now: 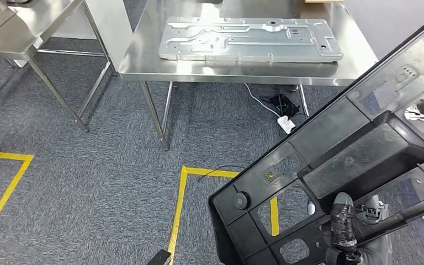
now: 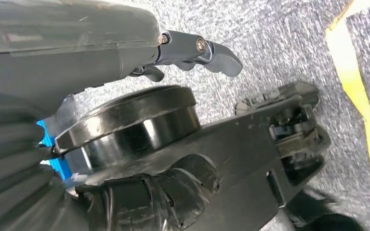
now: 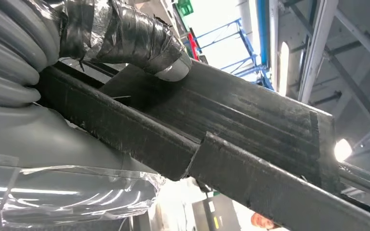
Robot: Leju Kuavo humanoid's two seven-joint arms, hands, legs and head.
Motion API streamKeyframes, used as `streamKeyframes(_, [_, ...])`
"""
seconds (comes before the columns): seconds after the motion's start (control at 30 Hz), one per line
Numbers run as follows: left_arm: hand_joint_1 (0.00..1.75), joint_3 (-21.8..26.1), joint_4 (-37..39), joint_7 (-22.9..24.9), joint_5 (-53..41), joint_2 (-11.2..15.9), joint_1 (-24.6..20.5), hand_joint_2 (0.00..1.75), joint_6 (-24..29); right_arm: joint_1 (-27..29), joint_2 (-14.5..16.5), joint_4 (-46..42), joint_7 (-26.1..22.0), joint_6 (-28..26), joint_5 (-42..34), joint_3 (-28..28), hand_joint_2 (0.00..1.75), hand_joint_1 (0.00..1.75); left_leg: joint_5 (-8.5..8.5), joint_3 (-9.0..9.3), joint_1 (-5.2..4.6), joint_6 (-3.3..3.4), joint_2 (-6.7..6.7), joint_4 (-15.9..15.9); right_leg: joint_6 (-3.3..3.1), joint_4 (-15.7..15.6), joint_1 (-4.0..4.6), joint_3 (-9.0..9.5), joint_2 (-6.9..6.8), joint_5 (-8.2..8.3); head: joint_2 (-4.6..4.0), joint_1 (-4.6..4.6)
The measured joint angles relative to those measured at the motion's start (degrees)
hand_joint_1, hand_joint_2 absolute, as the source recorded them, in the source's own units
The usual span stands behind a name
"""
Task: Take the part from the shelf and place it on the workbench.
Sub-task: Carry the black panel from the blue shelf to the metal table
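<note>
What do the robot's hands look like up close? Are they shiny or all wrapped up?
Mostly wrapped up. The right hand has a grey ribbed cover like bendy hose, crinkly clear plastic film over its smooth grey shell, and a thumb bound in shiny black tape with a bare grey tip. The left hand has the same grey ribbed cover, a smooth dark grey shell, jointed blue-grey metal fingers with small screws, and a thumb wrapped in black tape.
</note>
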Motion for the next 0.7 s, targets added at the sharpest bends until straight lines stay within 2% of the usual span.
streamKeyframes(0.03, [0.00,0.0,0.0,-0.2,0.3,0.0,0.1,1.75,0.1,-0.1,0.0,0.1,-0.2,0.0,-0.2,0.0,1.75,1.75,-0.75,0.77,0.23,-0.32,-0.27,0.2,0.32,-2.9,-0.24,0.05,0.02,2.55,0.00,0.03])
streamKeyframes(0.07, [0.00,0.0,0.0,-0.5,0.7,0.0,0.2,1.75,0.3,-0.4,0.0,0.3,-0.4,0.0,-0.3,0.1,1.75,1.75,-1.57,1.47,0.40,-0.75,-0.51,0.5,0.58,-5.5,-0.38,0.17,0.06,5.91,0.00,0.09])
streamKeyframes(0.13, [0.00,0.0,0.0,-1.2,1.5,0.1,0.4,1.75,0.8,-0.9,0.0,0.8,-0.8,0.0,-0.5,0.3,1.75,1.75,-2.93,2.17,0.54,-1.68,-0.80,0.9,0.15,-8.9,-0.34,0.41,0.13,10.23,0.00,0.43])
streamKeyframes(0.17, [0.00,0.0,0.0,-1.5,1.8,0.2,0.6,1.75,1.1,-1.1,0.0,1.0,-0.9,0.0,-0.5,0.4,1.75,1.75,-3.28,2.37,0.51,-2.11,-0.84,1.1,-0.44,-9.0,-0.18,0.40,0.17,10.74,0.00,0.52])
streamKeyframes(0.2, [0.00,0.0,0.0,-1.7,2.0,0.2,0.8,1.75,1.2,-1.3,0.0,1.1,-0.9,0.0,-0.5,0.5,1.75,1.75,-3.48,2.53,0.53,-2.43,-0.83,1.2,-1.13,-9.2,-0.09,0.61,0.21,10.44,0.00,0.53])
streamKeyframes(0.27, [0.00,0.0,0.0,-1.8,2.2,0.2,1.2,1.75,1.4,-1.6,0.0,1.2,-0.9,0.0,-0.5,0.7,1.75,1.75,-3.84,2.56,0.64,-3.01,-0.50,2.0,-2.04,-9.4,-0.10,1.37,0.25,10.37,0.00,0.31])
streamKeyframes(0.3, [0.00,0.0,0.0,-1.7,2.3,0.2,1.3,1.75,1.5,-1.8,0.0,1.3,-1.0,0.1,-0.5,0.8,1.75,1.75,-4.24,1.82,0.72,-3.28,-0.28,3.5,-2.37,-9.5,-0.13,1.85,0.20,10.20,0.00,0.19])
streamKeyframes(0.33, [0.00,0.0,0.0,-1.6,2.4,0.3,1.3,1.75,1.5,-1.9,0.0,1.3,-1.2,0.2,-0.5,0.9,1.75,1.75,-4.97,0.29,0.81,-3.56,-0.07,6.2,-2.66,-9.7,-0.11,2.30,0.11,9.99,0.00,0.09])
streamKeyframes(0.4, [0.00,0.0,0.0,-1.2,2.5,0.3,1.4,1.75,1.5,-2.1,0.0,1.4,-1.4,0.3,-0.5,1.0,1.75,1.75,-7.18,-4.30,0.90,-3.92,0.15,13.0,-3.04,-9.9,0.10,3.04,-0.04,9.41,0.00,-0.05])
streamKeyframes(0.43, [0.00,0.0,0.0,-1.1,2.6,0.3,1.6,1.75,1.5,-2.1,0.0,1.5,-1.5,0.3,-0.5,1.0,1.75,1.75,-8.03,-6.44,0.92,-3.94,0.18,15.5,-3.13,-10.0,0.25,3.46,-0.05,9.06,0.00,-0.05])
streamKeyframes(0.47, [0.00,0.0,0.0,-1.0,2.6,0.3,1.8,1.75,1.5,-2.2,0.0,1.6,-1.5,0.3,-0.5,1.1,1.75,1.75,-8.07,-7.79,0.91,-3.81,0.20,16.3,-3.19,-10.0,0.41,3.98,-0.01,8.65,0.00,-0.05])
streamKeyframes(0.5, [0.00,0.0,0.0,-0.9,2.7,0.3,1.9,1.75,1.5,-2.2,0.0,1.7,-1.6,0.3,-0.5,1.1,1.75,1.75,-6.94,-8.26,0.86,-3.53,0.20,15.3,-3.23,-10.0,0.55,4.64,0.03,8.18,0.00,-0.07])
streamKeyframes(0.53, [0.00,0.0,0.0,-0.9,2.7,0.3,2.0,1.75,1.5,-2.2,0.0,1.8,-1.6,0.3,-0.5,1.2,1.75,1.75,-4.65,-7.89,0.75,-3.09,0.21,12.6,-3.24,-10.1,0.69,5.41,0.05,7.67,0.00,-0.07])
streamKeyframes(0.57, [0.00,0.0,0.0,-0.9,2.7,0.3,2.1,1.75,1.5,-2.2,0.0,1.8,-1.6,0.3,-0.5,1.3,1.75,1.75,-1.65,-7.10,0.53,-2.53,0.28,9.0,-3.22,-10.2,0.78,6.05,0.03,7.16,0.00,-0.06])
streamKeyframes(0.6, [0.00,0.0,0.0,-0.9,2.7,0.3,2.1,1.75,1.5,-2.3,0.0,1.9,-1.6,0.3,-0.5,1.3,1.75,1.75,0.26,-6.43,0.15,-2.06,0.36,6.2,-3.13,-10.3,0.83,6.75,0.03,6.72,0.00,0.04])
streamKeyframes(0.67, [0.00,0.0,0.0,-0.9,2.7,0.4,2.1,1.75,1.5,-2.4,0.0,2.0,-1.6,0.3,-0.5,1.3,1.75,1.75,1.06,-5.58,-0.68,-1.20,0.47,2.9,-2.65,-10.7,0.70,7.63,0.05,6.25,0.00,0.04])
streamKeyframes(0.7, [0.00,0.0,0.0,-0.8,2.7,0.4,2.2,1.75,1.5,-2.4,0.0,2.1,-1.6,0.3,-0.5,1.4,1.75,1.75,0.71,-5.29,-0.92,-0.91,0.40,2.5,-2.31,-10.5,0.63,8.05,0.08,6.43,0.00,0.01])
